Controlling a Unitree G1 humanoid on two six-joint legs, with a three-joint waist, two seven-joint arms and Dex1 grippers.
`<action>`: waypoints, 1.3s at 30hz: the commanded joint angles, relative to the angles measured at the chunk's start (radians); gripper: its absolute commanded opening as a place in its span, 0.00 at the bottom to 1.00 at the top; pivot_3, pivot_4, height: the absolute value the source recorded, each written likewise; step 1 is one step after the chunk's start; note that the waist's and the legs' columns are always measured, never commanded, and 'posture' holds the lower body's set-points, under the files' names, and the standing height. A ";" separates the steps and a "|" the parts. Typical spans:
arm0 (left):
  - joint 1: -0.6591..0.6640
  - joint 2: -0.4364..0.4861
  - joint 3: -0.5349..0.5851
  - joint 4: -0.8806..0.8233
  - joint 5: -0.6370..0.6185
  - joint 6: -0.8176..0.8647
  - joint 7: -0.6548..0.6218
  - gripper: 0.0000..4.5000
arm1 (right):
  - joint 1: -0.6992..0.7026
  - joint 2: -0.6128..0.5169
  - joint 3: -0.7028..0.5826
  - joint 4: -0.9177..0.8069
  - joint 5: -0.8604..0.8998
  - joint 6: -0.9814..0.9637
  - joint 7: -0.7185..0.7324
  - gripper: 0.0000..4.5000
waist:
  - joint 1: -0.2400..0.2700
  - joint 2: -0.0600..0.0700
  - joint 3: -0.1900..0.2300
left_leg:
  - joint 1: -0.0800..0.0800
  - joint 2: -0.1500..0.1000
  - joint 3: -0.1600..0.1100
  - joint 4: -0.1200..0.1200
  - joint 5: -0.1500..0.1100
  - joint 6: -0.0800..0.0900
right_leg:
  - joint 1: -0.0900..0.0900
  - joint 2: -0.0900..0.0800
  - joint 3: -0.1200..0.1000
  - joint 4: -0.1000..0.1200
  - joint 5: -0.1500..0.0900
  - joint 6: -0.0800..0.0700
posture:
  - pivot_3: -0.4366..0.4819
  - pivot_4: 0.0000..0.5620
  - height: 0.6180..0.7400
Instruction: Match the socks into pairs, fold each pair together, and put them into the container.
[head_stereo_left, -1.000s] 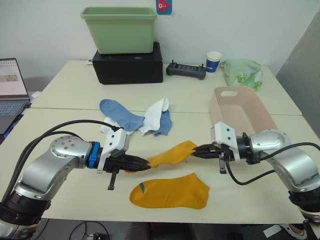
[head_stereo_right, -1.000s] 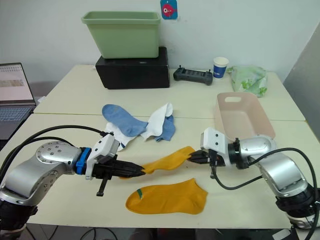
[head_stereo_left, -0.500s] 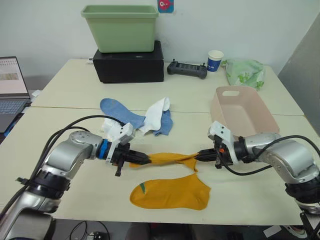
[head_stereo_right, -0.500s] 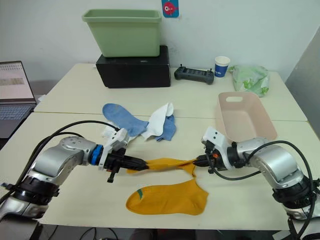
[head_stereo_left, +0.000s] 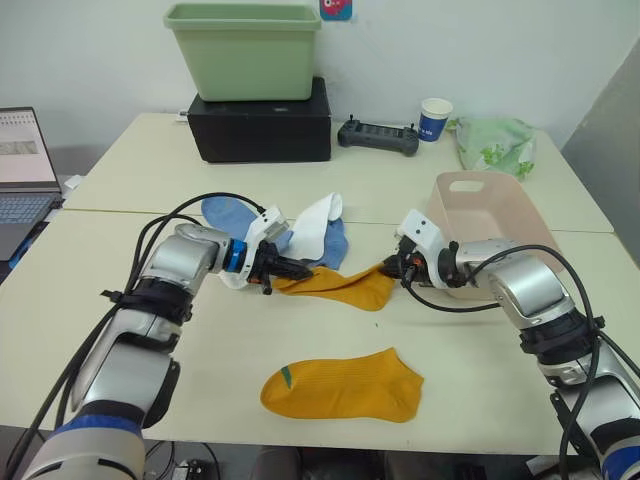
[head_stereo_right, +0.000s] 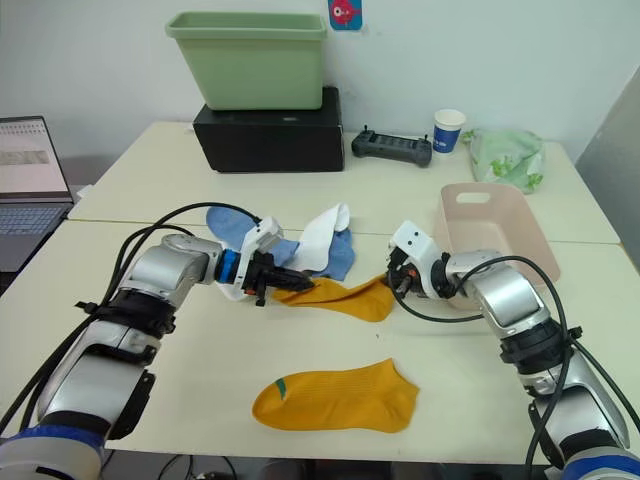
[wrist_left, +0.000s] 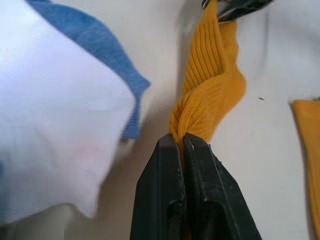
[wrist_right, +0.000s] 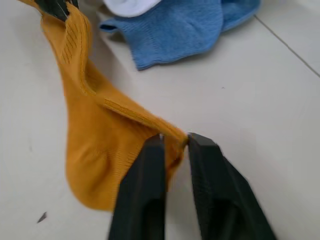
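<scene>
A mustard-yellow sock (head_stereo_left: 340, 283) sags onto the table between my two grippers. My left gripper (head_stereo_left: 298, 270) is shut on one end of it, seen close up with the left gripper (wrist_left: 181, 139) clamped on bunched fabric. My right gripper (head_stereo_left: 391, 268) is shut on the other end, its tips pinching the right gripper (wrist_right: 174, 139) onto the cuff edge. A second yellow sock (head_stereo_left: 340, 384) lies flat nearer to me. Just behind the held sock lie a blue sock (head_stereo_left: 222, 212), a white sock (head_stereo_left: 316, 224) and another blue sock (head_stereo_left: 336, 246). The pale pink container (head_stereo_left: 520, 215) stands at the right.
At the back a green tub (head_stereo_left: 245, 50) sits on a black box (head_stereo_left: 260, 125). A black controller (head_stereo_left: 377, 135), a paper cup (head_stereo_left: 434, 118) and a green plastic bag (head_stereo_left: 495, 142) lie at the back right. A laptop (head_stereo_left: 25, 160) is at the far left.
Both grippers have carried the yellow sock away from me, up against the blue and white socks and away from the flat yellow sock. The sock now hangs slacker.
</scene>
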 joint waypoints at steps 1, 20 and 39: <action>-0.075 -0.031 0.074 0.063 0.021 -0.067 0.088 0.15 | -0.029 -0.010 -0.018 -0.024 -0.060 -0.111 -0.009 0.44 | 0.000 0.000 0.000 | -0.001 0.000 0.000 0.000 0.000 0.000 | 0.000 0.000 0.000 0.000 0.000 0.000 | 0.48 0.27 0.92; 0.346 0.117 0.349 -0.545 -0.108 0.126 0.247 1.00 | 0.231 0.046 -0.166 -0.331 -0.058 -0.079 -0.131 1.00 | -0.009 0.000 0.000 | 0.003 0.000 0.000 0.001 0.000 -0.001 | 0.001 -0.001 0.001 0.007 -0.001 0.001 | 0.48 0.27 0.92; 0.387 -0.027 0.312 -0.404 -0.056 0.045 0.442 0.96 | 0.385 0.108 -0.160 -0.471 -0.050 0.003 -0.243 1.00 | -0.008 0.000 0.000 | 0.005 -0.002 0.001 0.003 0.000 -0.001 | 0.001 -0.002 0.002 0.012 -0.001 0.001 | 0.48 0.27 0.92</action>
